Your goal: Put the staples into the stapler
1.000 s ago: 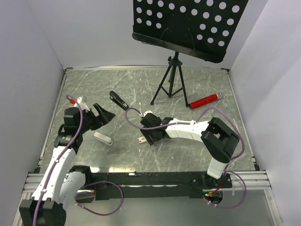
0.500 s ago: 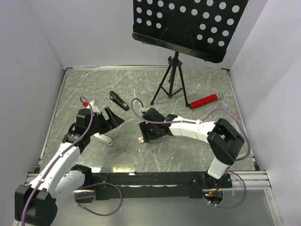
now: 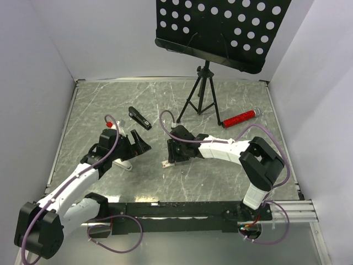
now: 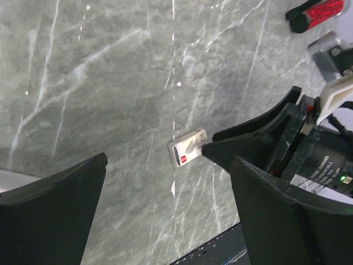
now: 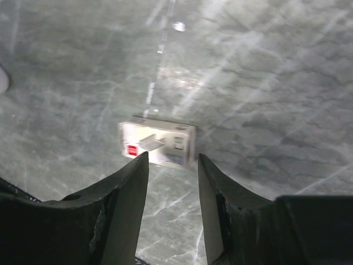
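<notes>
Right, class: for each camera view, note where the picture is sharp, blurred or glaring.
Top external: evenly lit, sharp throughout. Left wrist: small white red-labelled box fairly crisp, own black fingers soft-edged. Right wrist: that box slightly blurred, pale glare on the grey marble tabletop.

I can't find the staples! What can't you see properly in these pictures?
Staples: none can be made out in any view.
Small tan-and-white box: print blurred in the right wrist view, tiny from above; contents hidden.
Black stapler: small in the top view, but it looks closed.
White oblong object: cut to a sliver by the right wrist view's left edge.
Red cylinder: cut by the left wrist view's top edge.
</notes>
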You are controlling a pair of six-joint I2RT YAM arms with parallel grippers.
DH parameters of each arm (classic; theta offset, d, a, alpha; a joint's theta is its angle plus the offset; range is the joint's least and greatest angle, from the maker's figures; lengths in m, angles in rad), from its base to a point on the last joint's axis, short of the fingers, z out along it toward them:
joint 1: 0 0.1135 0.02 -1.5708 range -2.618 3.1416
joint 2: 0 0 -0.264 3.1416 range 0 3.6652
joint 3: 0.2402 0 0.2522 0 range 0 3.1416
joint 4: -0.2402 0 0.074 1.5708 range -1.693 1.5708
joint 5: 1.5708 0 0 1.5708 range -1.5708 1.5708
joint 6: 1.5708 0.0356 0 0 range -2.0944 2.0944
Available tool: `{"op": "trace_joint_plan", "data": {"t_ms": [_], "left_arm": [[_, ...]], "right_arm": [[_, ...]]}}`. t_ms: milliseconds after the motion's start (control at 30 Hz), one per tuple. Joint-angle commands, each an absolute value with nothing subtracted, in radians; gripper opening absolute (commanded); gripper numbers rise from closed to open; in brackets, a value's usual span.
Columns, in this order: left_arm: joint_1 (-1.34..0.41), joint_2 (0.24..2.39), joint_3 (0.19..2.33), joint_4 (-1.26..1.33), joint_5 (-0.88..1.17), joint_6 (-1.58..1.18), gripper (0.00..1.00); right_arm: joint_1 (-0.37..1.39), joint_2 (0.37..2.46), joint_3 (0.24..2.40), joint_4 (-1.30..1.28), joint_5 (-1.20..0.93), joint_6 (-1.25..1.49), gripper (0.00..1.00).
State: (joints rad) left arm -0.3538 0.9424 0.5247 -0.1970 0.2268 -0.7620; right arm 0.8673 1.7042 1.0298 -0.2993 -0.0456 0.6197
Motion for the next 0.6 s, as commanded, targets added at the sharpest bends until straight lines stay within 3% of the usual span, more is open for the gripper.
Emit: {"op": "trace_joint_plan", "data": {"t_ms": [0, 567], "left_arm": [[-0.376, 0.980, 0.509, -0.132, 0.218, -0.778, 0.99], [-0.485, 1.097, 0.491, -0.084, 0.173, -0.848, 0.88]], "right_arm": [[0.841, 1.710, 1.002, -0.249, -0.029, 0.666, 0.47], [0.804, 1.752, 0.934, -0.120, -0.239, 0.666, 0.41]]}}
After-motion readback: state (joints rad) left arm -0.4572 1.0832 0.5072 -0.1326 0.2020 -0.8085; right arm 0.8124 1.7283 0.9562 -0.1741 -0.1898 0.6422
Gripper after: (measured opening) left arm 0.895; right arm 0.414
